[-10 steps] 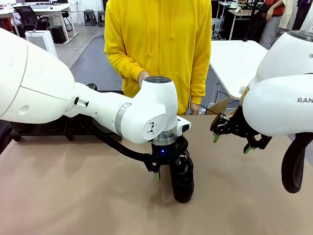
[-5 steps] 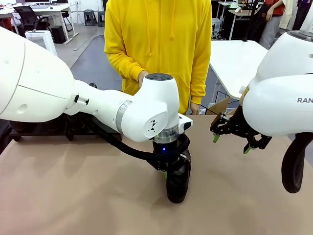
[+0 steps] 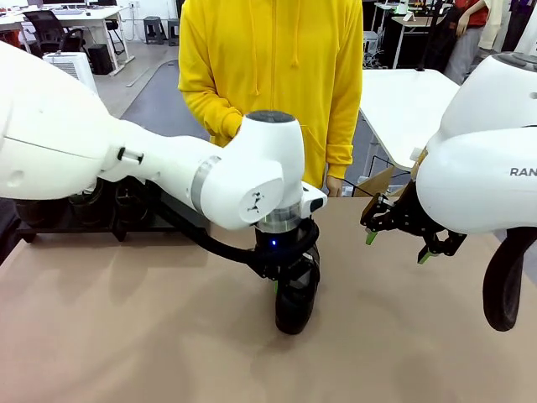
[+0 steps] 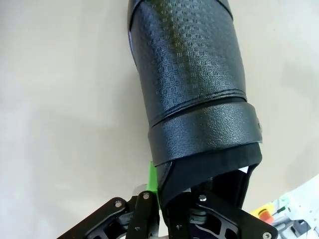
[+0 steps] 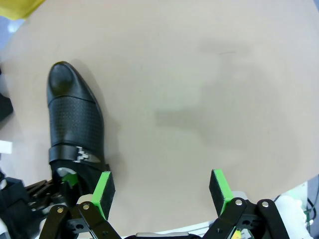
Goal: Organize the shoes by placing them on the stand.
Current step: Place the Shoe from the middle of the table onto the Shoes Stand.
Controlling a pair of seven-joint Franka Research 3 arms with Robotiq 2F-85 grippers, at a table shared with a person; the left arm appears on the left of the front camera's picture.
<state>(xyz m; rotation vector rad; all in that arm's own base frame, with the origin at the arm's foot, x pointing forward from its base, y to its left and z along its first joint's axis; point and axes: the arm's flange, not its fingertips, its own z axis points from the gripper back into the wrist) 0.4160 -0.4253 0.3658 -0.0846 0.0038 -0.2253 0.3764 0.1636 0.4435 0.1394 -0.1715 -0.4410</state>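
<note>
- The bench [image 3: 126, 336] is a wide tan surface; a person in a yellow hoodie [image 3: 268, 84] stands at its far edge, hands low and not touching anything.
- The stand [image 3: 50, 220] sits at the far left of the bench, mostly hidden behind the left arm; dark shapes on it may be other shoes, but I cannot tell.
- The shoe [image 3: 295, 304] is near the middle of the bench, well apart from the stand, toe pointing toward the camera; whether its sole rests on the bench I cannot tell.
- The left claw [image 3: 286, 281] comes straight down onto the shoe's collar. In the wrist view the left claw [image 4: 162, 211] is clenched on the rear rim, one green pad [image 4: 152, 179] pressed against the outside of the collar.
- The right claw [image 3: 403, 243] hovers released over the right side of the bench, near nothing; in its own view the right claw [image 5: 162, 191] has both pads spread wide, the shoe [image 5: 75, 119] off to one side.
- The step in hand looks like lifting the shoe for carrying to the stand.
- To do it well: raise it straight up first, since a grip on the soft collar alone lets the toe sag and swing; move slowly to the left, keep the toe clear of the bench, and lower sole-first onto a free platform before releasing.
</note>
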